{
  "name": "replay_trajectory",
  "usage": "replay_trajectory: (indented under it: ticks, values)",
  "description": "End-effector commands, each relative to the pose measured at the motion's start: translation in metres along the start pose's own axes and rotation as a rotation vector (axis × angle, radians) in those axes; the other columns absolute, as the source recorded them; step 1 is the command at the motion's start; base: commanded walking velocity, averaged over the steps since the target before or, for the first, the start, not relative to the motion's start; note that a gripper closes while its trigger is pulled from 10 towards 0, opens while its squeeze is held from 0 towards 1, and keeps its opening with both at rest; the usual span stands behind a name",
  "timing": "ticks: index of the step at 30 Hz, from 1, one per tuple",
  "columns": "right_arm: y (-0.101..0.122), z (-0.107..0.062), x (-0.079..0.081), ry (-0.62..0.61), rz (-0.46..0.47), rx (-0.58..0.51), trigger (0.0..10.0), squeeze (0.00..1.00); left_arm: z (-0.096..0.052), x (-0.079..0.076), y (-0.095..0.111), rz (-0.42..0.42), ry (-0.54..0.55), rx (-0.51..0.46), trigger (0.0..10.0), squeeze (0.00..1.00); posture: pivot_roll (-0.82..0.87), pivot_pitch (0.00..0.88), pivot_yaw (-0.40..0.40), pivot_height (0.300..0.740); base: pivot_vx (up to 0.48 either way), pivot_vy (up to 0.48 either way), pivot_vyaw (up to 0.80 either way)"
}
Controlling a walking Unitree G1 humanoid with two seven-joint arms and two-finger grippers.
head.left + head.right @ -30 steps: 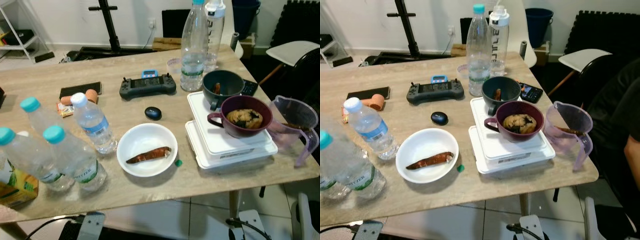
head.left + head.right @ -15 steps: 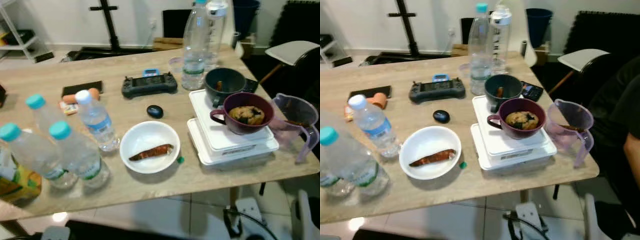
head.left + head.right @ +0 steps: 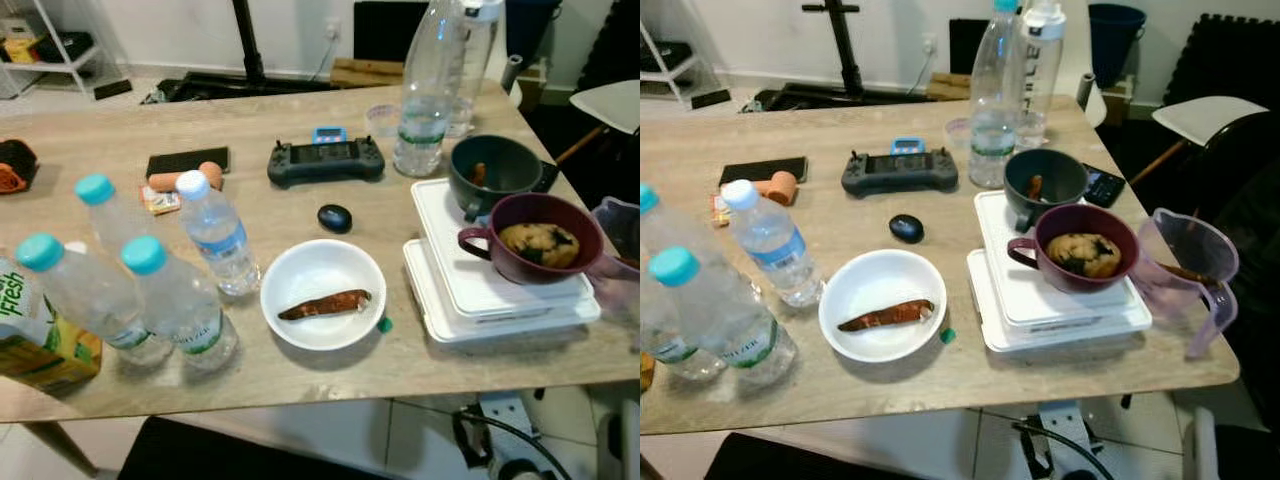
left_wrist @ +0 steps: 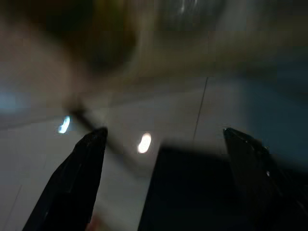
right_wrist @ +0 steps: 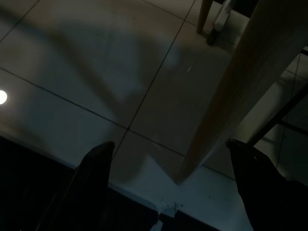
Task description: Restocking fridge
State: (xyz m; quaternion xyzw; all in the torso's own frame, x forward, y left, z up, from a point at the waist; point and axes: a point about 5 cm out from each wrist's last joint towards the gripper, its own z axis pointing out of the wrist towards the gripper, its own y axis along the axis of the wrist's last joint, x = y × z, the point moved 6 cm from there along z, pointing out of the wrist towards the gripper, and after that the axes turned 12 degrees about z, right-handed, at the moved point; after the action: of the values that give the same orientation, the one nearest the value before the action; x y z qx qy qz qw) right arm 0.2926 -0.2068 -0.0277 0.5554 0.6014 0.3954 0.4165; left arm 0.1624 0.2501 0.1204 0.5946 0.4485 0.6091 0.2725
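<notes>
A wooden table (image 3: 300, 110) crowded with drinks and leftovers, seen from the robot's head camera.

Four small water bottles (image 3: 218, 236) with teal and white caps stand together at the near left corner, beside a juice carton (image 3: 35, 335) at the edge. A white bowl (image 3: 322, 297) holding one browned piece of food sits mid-table, with two stacked white containers (image 3: 500, 295) to its right carrying a maroon bowl (image 3: 540, 240) of food and a dark green bowl (image 3: 490, 172). Two tall bottles (image 3: 430, 90) rise to the right of a game controller (image 3: 325, 160). Both arms hang below the table over floor tiles (dim, blurred views): the left gripper (image 4: 161, 178) and right gripper (image 5: 173, 183) each show fingers spread wide, holding nothing.
</notes>
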Motion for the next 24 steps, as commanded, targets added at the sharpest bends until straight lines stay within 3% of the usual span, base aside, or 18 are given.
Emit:
replay_trajectory:
  ticks: [1,4,7,9,10,12,19,24]
  values:
    - [-0.016,-0.006,0.000,0.003,-0.002,0.055,10.0,0.00,0.002,-0.009,0.015,-0.039,-0.083,-0.032,10.0,0.00,0.04,0.265,0.043,0.740,0.000,0.000,0.00]
    - [-0.027,-0.008,-0.003,-0.003,-0.016,0.096,10.0,0.00,0.012,-0.035,0.075,-0.189,-0.319,-0.210,10.0,0.00,0.03,0.260,0.045,0.740,0.000,0.000,0.00]
    - [-0.033,-0.011,-0.006,-0.014,-0.019,0.116,10.0,0.00,0.004,-0.046,0.094,-0.201,-0.417,-0.270,10.0,0.00,0.03,0.258,0.046,0.740,0.000,0.000,0.00]
    - [-0.036,-0.013,-0.007,-0.018,-0.018,0.126,10.0,0.00,-0.006,-0.052,0.101,-0.162,-0.451,-0.301,10.0,0.00,0.03,0.259,0.045,0.740,0.000,0.000,0.00]
    - [-0.036,-0.013,-0.007,-0.018,-0.018,0.126,10.0,0.00,-0.006,-0.052,0.101,-0.162,-0.451,-0.301,10.0,0.00,0.03,0.259,0.045,0.740,0.000,0.000,0.00]
    - [-0.041,-0.017,-0.007,-0.016,-0.021,0.142,10.0,0.00,-0.007,-0.042,0.106,-0.086,-0.384,-0.322,10.0,0.00,0.04,0.261,0.043,0.740,0.000,0.000,0.00]
    - [-0.044,-0.017,-0.007,-0.013,-0.025,0.152,10.0,0.00,0.001,-0.025,0.118,-0.028,-0.292,-0.343,10.0,0.00,0.04,0.252,0.039,0.740,0.000,0.000,0.00]
    - [-0.041,-0.013,-0.007,-0.010,-0.027,0.148,10.0,0.00,0.008,-0.015,0.148,0.015,-0.264,-0.483,10.0,0.00,0.05,0.248,0.034,0.740,0.000,0.000,0.00]
